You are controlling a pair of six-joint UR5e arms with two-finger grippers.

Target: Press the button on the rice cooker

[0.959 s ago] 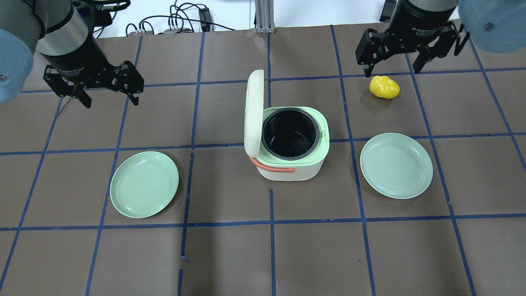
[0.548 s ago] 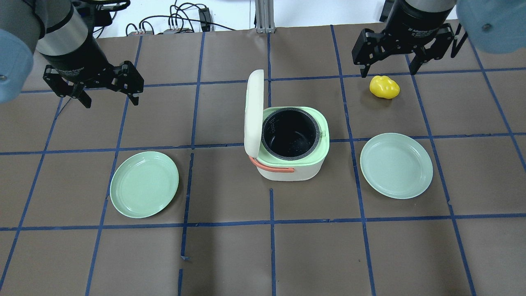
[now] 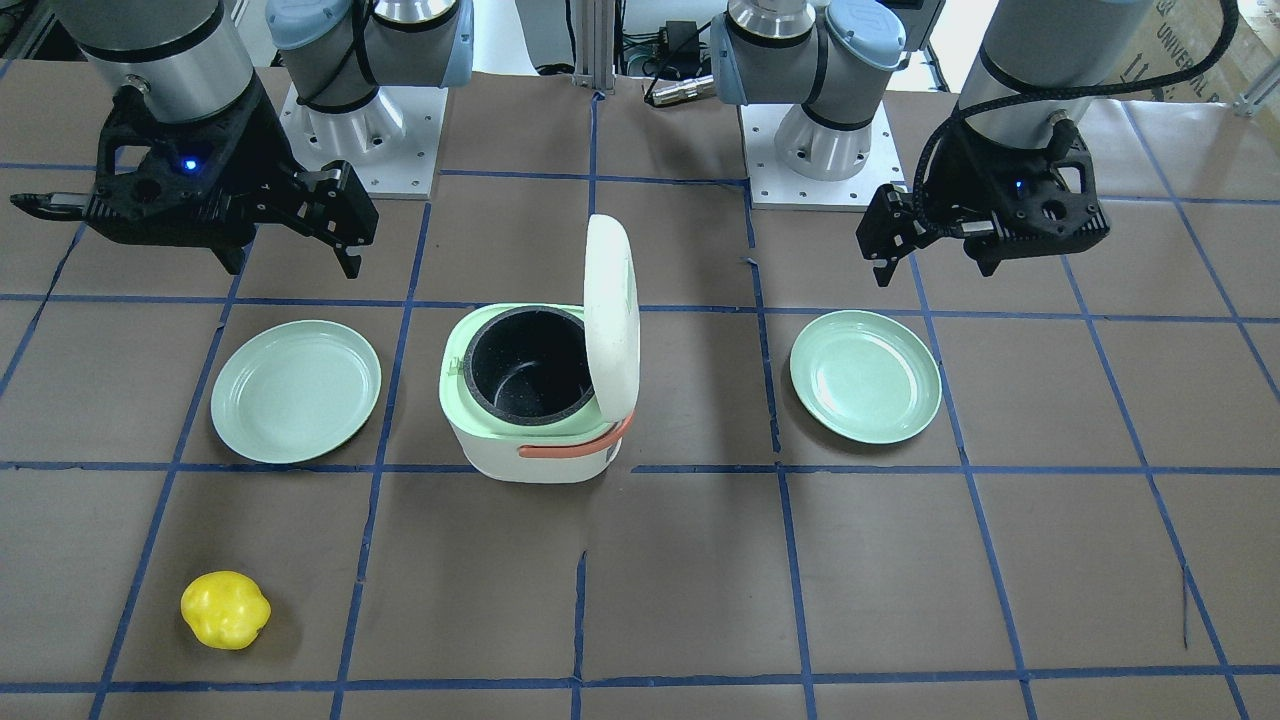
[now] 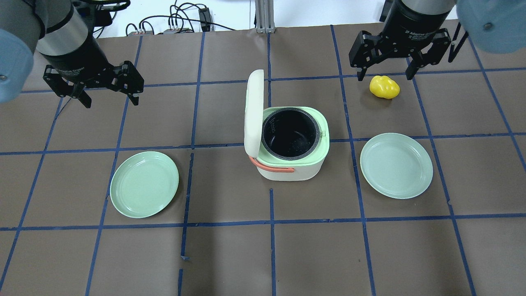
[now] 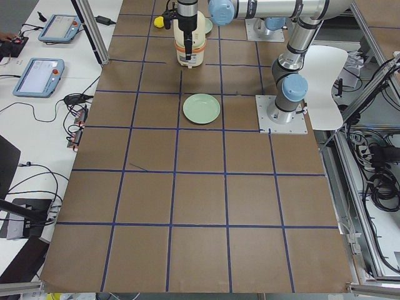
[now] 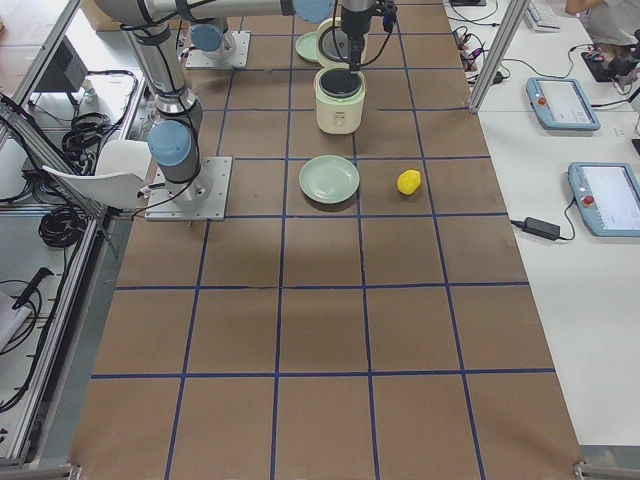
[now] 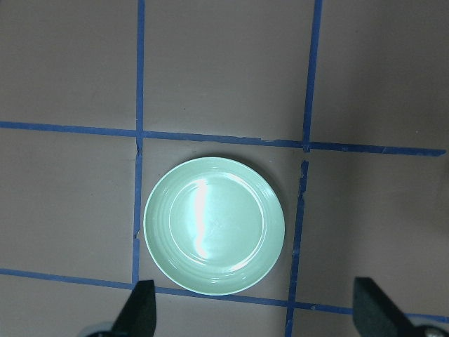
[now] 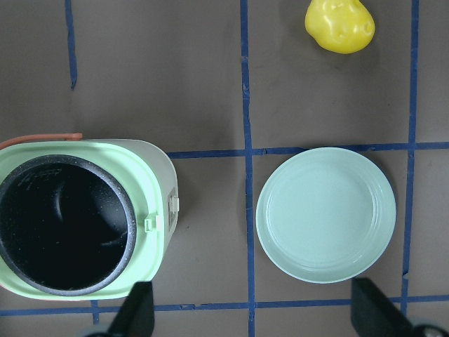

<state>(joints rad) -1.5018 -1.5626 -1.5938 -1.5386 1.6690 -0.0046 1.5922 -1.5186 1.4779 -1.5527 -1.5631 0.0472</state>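
Note:
The rice cooker (image 4: 292, 164) stands mid-table, white with a pale green top, an orange handle and an empty black pot. Its lid (image 4: 253, 111) stands open and upright on the side toward my left arm. A small latch button (image 8: 172, 205) sits on the rim opposite the lid. The cooker also shows in the front-facing view (image 3: 530, 445). My left gripper (image 4: 111, 102) is open and empty, high over the far left of the table. My right gripper (image 4: 384, 77) is open and empty, high over the right side of the table, where a yellow toy fruit (image 4: 384, 87) lies.
A green plate (image 4: 144, 184) lies left of the cooker and also shows under the left wrist camera (image 7: 214, 235). A second green plate (image 4: 396, 165) lies right of the cooker. Blue tape lines grid the brown table. Cables lie past the far edge.
My right gripper has shifted slightly left and nearer in the top view. The left arm, the cooker and the plates have not moved.

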